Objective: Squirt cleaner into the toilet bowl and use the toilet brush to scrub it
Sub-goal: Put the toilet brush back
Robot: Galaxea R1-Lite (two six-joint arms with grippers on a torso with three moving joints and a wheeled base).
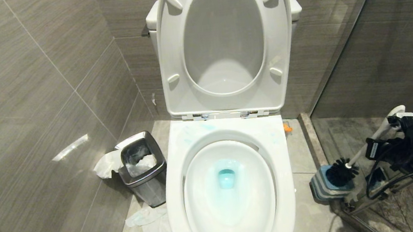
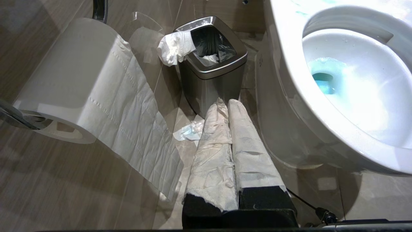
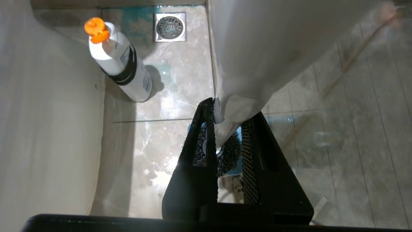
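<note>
Putting the brush back comes next: right gripper [image 1: 380, 138] grips the brush [image 1: 357, 158] handle, bristle head just above its holder [image 1: 323, 188], needing to be lowered in and let go, the bowl [image 1: 229, 192] already tinted blue. The right wrist view shows the cleaner [image 3: 120, 66] standing on the floor. Left gripper [image 2: 228, 106] is closed, empty
</note>
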